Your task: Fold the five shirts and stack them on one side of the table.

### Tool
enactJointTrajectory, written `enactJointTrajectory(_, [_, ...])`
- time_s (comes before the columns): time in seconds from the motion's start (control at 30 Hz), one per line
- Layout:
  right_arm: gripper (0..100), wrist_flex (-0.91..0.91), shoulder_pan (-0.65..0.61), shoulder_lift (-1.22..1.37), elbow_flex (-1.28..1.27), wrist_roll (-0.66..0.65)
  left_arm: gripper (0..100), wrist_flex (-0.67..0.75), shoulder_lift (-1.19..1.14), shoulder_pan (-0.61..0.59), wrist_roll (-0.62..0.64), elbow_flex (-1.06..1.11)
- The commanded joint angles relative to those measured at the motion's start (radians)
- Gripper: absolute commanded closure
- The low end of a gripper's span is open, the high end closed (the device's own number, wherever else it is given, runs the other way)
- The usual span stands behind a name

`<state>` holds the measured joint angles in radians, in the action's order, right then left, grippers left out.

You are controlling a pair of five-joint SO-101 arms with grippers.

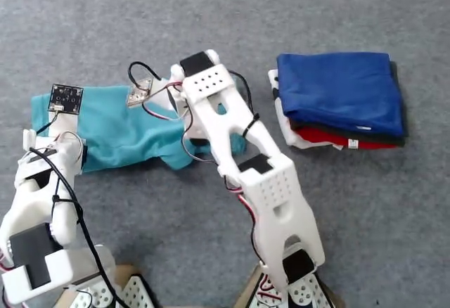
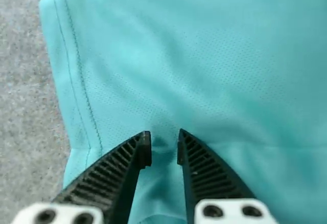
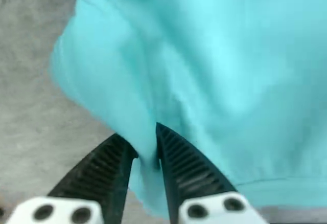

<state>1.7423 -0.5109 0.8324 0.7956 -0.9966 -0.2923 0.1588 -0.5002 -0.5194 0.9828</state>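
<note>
A teal knit shirt point(image 1: 119, 136) is laid, partly folded, left of centre on the grey felt table point(image 1: 211, 27), well apart from the stack of folded shirts point(image 1: 341, 100), blue on top, kept at the right side so that finished pieces are gathered in one place. The left gripper point(image 2: 163, 150) is part open just over the cloth beside a stitched hem. The right gripper point(image 3: 147, 150) is clamped on a raised ridge toward the other end, apparently so that the next fold can be carried over evenly.
</note>
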Motion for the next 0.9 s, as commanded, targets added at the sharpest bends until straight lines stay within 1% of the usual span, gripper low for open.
enactJointTrajectory(0.0, [98.4, 0.014, 0.012, 0.058, 0.189, -0.025, 88, 0.009, 0.028, -0.008, 0.008, 0.001])
enactJointTrajectory(0.3, [98.0, 0.012, 0.014, 0.211, 0.410, -0.025, 88, 0.008, 0.025, -0.008, 0.006, 0.001])
enactJointTrajectory(0.4, [97.7, 0.009, 0.023, 0.243, 0.473, -0.020, 88, -0.018, 0.021, -0.008, 0.008, -0.022])
enactJointTrajectory(0.47, [93.7, 0.012, 0.034, 0.259, 0.521, -0.014, 88, -0.054, 0.021, -0.010, 0.006, -0.044])
enactJointTrajectory(0.6, [75.6, 0.008, 0.048, 0.291, 0.625, 0.068, 88, -0.064, 0.020, -0.012, 0.006, -0.051])
enactJointTrajectory(0.67, [68.5, 0.003, 0.058, 0.315, 0.673, 0.094, 88, -0.066, 0.020, -0.012, 0.006, -0.051])
enactJointTrajectory(0.73, [65.6, 0.005, 0.071, 0.338, 0.725, 0.130, 88, -0.066, 0.020, -0.012, 0.006, -0.051])
enactJointTrajectory(0.87, [66.2, 0.023, 0.083, 0.351, 0.828, 0.221, 88, -0.066, 0.020, -0.012, 0.006, -0.051])
